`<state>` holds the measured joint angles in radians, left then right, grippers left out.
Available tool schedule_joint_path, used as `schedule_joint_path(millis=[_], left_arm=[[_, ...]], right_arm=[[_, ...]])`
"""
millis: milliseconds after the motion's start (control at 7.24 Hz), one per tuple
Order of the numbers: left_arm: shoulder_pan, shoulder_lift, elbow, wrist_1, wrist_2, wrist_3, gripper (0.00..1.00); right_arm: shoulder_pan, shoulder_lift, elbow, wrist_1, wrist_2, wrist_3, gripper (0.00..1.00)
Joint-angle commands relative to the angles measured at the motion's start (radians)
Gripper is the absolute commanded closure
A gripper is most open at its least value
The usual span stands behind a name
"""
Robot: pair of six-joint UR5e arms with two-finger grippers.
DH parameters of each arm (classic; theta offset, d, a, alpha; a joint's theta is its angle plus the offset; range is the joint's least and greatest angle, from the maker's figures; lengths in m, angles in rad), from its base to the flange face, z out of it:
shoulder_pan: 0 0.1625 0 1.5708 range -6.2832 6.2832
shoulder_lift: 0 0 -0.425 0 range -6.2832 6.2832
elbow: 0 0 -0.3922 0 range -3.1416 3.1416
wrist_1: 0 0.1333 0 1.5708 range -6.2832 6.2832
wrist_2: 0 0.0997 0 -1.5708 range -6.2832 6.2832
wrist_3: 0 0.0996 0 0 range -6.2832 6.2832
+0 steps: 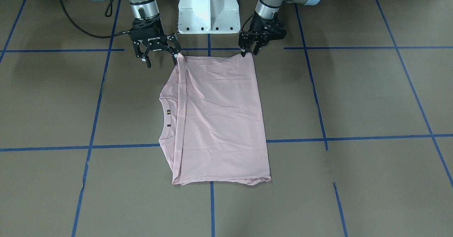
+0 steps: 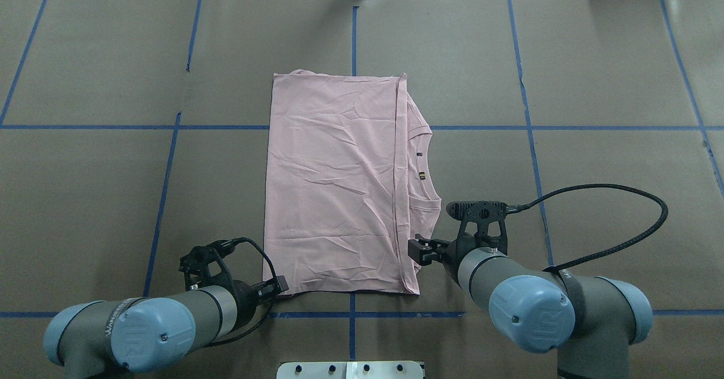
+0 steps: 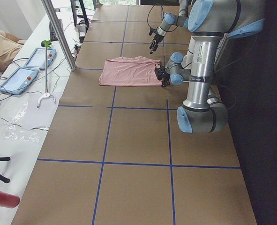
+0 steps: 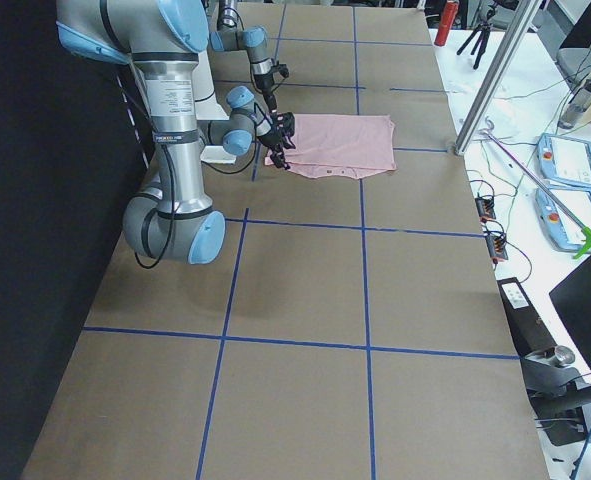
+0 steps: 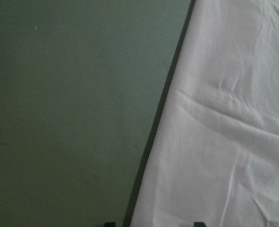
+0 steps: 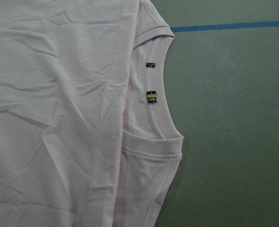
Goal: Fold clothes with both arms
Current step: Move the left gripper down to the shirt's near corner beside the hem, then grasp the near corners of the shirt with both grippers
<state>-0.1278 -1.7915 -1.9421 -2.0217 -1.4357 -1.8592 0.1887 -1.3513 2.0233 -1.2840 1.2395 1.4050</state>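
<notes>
Spread open at the upper left of the front view, the right gripper is held just beside one top corner of the folded pink T-shirt, which is laid flat at mid-frame. The left gripper, fingers likewise parted, is held at the other top corner.

pale pink t-shirt lies flat on the table, folded to a wrinkled rectangle, print hidden. ribbed collar sticks out on the robot's right. left gripper at near-left corner, right gripper just beside near-right corner, both jaws apart.
</notes>
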Motion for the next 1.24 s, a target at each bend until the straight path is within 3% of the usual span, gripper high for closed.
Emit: schedule_joint_path(millis=[0, 1104], left_arm=[[0.004, -0.005, 0.0, 0.001, 0.0, 0.0, 0.44], [-0.004, -0.002, 0.011, 0.001, 0.0, -0.032, 0.38]], right_arm=[[0.0, 0.0, 0.0, 0.0, 0.0, 0.002, 0.0], [0.0, -0.002, -0.002, 0.0, 0.0, 0.002, 0.0]])
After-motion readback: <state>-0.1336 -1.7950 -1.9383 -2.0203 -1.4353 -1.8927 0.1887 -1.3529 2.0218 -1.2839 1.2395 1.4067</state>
